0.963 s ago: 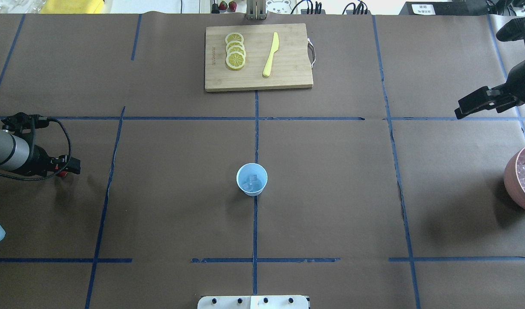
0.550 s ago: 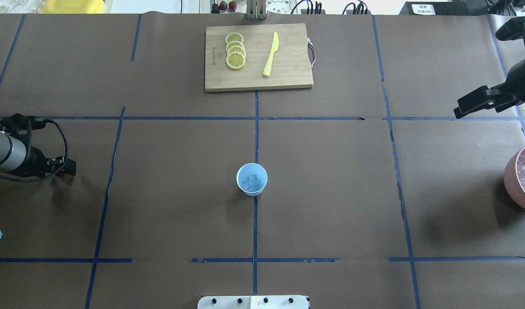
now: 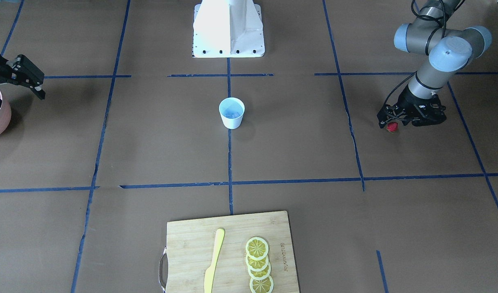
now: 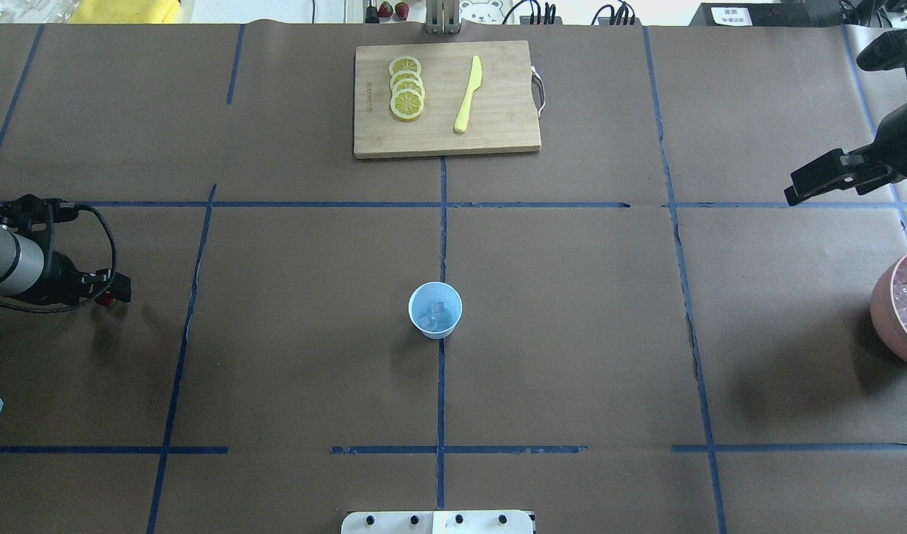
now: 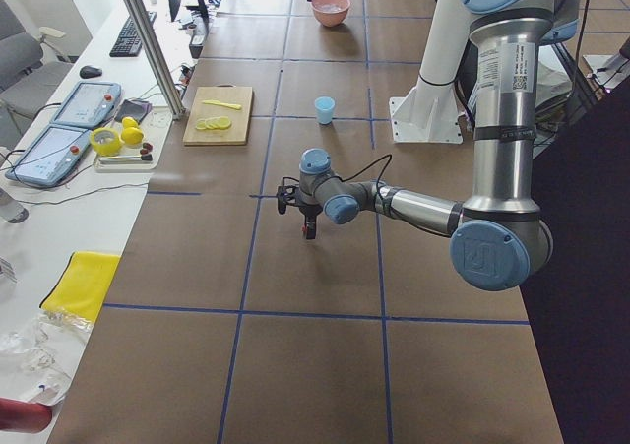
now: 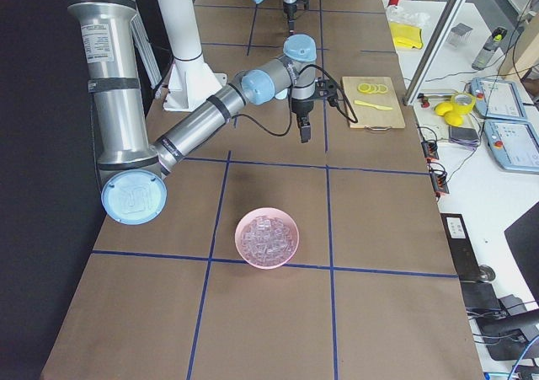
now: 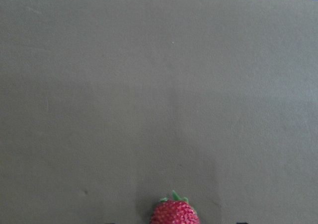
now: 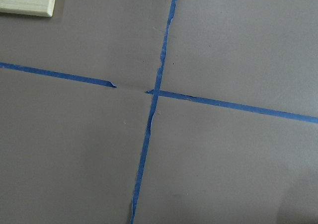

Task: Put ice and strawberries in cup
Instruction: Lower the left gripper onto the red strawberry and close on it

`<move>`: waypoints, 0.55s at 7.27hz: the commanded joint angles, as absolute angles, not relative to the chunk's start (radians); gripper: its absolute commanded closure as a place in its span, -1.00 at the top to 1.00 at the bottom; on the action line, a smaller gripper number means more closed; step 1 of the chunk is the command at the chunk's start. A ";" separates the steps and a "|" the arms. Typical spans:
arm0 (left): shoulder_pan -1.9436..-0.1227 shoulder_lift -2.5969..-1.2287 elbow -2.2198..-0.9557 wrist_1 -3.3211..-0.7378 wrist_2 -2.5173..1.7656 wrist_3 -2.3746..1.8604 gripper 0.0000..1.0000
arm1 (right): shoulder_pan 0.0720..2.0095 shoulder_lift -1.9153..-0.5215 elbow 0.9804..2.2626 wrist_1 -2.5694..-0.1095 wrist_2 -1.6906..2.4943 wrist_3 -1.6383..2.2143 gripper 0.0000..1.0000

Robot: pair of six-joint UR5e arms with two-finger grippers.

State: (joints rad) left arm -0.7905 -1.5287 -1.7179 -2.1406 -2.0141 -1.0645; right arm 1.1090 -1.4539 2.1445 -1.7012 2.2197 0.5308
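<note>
Strawberry (image 7: 175,214) at left gripper (image 3: 390,124), well apart from cup (image 4: 437,333)
Long axis vertical in wrist view, green end up; left jaws: cannot tell; right gripper's (image 4: 798,189) jaws apart

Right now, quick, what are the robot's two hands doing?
Left gripper: closed on the strawberry.
Right gripper: cannot tell if open or closed.

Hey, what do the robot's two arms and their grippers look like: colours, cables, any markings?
Both arms are silver-grey tubes with pale blue caps at rounded joints: left arm, right arm. Each upright segment bears a white label with small print. Both grippers are black and blocky: left gripper, right gripper. A black cable loops beside the left wrist.
</note>
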 commanded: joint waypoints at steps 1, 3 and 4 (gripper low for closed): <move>-0.790 -1.531 -1.717 -2.140 -2.014 -1.065 0.70 | 1.109 -1.454 2.143 -1.701 2.220 0.531 1.00; -0.790 -1.532 -1.713 -2.140 -2.014 -1.065 0.68 | 1.109 -1.454 2.141 -1.701 2.218 0.532 1.00; -0.792 -1.532 -1.713 -2.140 -2.014 -1.065 0.67 | 1.109 -1.454 2.141 -1.701 2.218 0.534 1.00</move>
State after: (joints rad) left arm -0.7902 -1.5318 -1.7145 -2.1399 -2.0141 -1.0646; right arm 1.1091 -1.4542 2.1417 -1.7012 2.2183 0.5322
